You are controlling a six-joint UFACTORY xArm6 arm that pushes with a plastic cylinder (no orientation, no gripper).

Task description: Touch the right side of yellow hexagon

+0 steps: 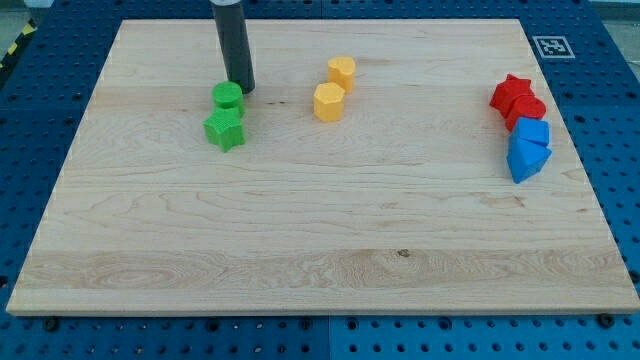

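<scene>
The table (320, 230) is pale wood with visible grain and a smooth, matt finish. The yellow hexagon (328, 102), green star (225, 129) and red star (511, 93) look like smooth, matt painted pieces. The rod above my tip (241, 87) is dark grey, smooth, with a faint sheen.

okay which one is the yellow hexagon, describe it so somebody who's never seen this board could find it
On the wooden board, look upper middle, right of my tip and the green blocks. Two yellow blocks sit together there. The yellow hexagon is the nearer, lower-left, flat-faceted one; the yellow heart behind it is rounder.
</scene>
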